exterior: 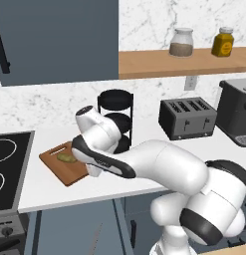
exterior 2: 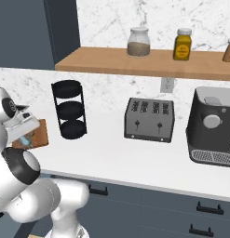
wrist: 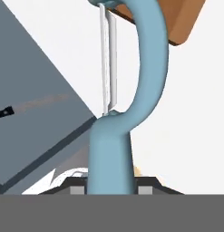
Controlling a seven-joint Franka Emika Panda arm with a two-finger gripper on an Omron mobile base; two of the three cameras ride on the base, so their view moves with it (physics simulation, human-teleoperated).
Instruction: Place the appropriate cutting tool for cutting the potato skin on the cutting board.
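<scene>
Gripper (wrist: 111, 188): mine, clamped on blue peeler (wrist: 147, 81) handle, looped head forward. Cutting board (exterior: 62, 163) nearby, potato (exterior: 66, 158) on it. Lower flat beside potato before releasing.

The peeler (wrist: 149, 68) looks like smooth matt pale-blue plastic with a shiny metal blade. The board (exterior: 57, 162) is matt brown wood. The desk (exterior 2: 135, 153) is smooth white; the toaster (exterior 2: 149, 119) dull dark metal.

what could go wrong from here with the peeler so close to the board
The gripper holds the peeler only by its handle end, so it might swing or slip. The potato already lies on the cutting board; the peeler could land on it, or off the board's corner onto the counter.
</scene>
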